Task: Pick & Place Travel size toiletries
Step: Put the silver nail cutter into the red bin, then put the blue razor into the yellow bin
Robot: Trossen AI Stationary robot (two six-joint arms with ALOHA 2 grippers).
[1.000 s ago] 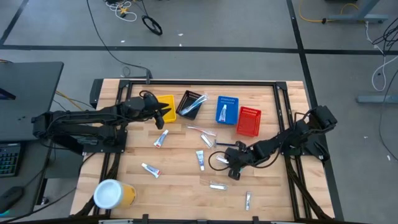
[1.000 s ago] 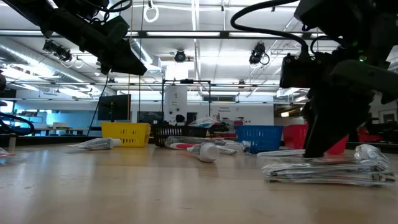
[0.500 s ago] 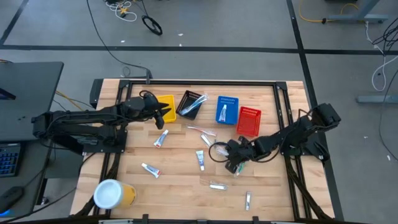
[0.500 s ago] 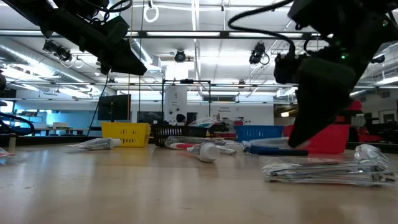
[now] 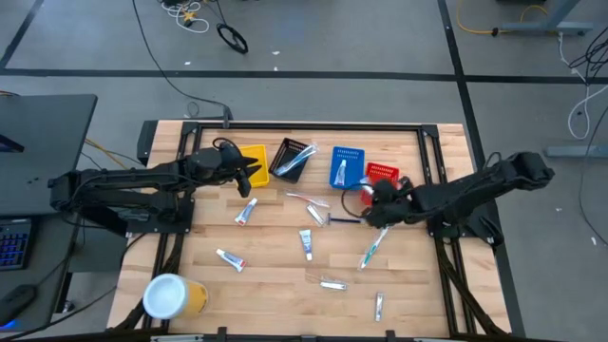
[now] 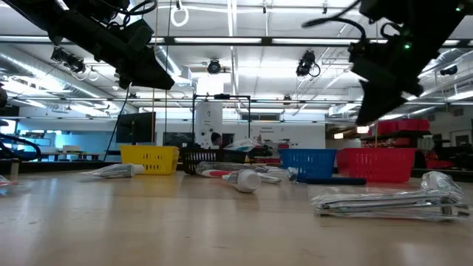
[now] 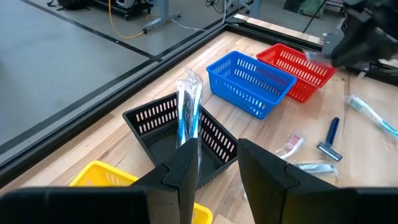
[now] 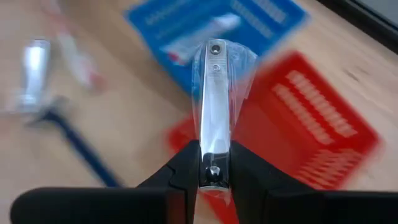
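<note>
Probably a robotics lab, ceiling light strips [image 6: 222, 41], floor cables [image 5: 204, 19], workbenches

The wooden worktop [image 6: 148, 222] runs across the bottom. Far back stand four baskets in a row: yellow basket [image 6: 150, 157], black basket [image 6: 214, 159], blue basket [image 6: 309, 162] and red basket [image 6: 377, 163]. A white tube [image 6: 112, 171] lies near the yellow one. A crinkly silver packet [image 6: 388, 202] lies close by. One dark arm [image 6: 111, 41] hangs above the yellow basket, another arm [image 6: 399, 52] above the red one.
</note>
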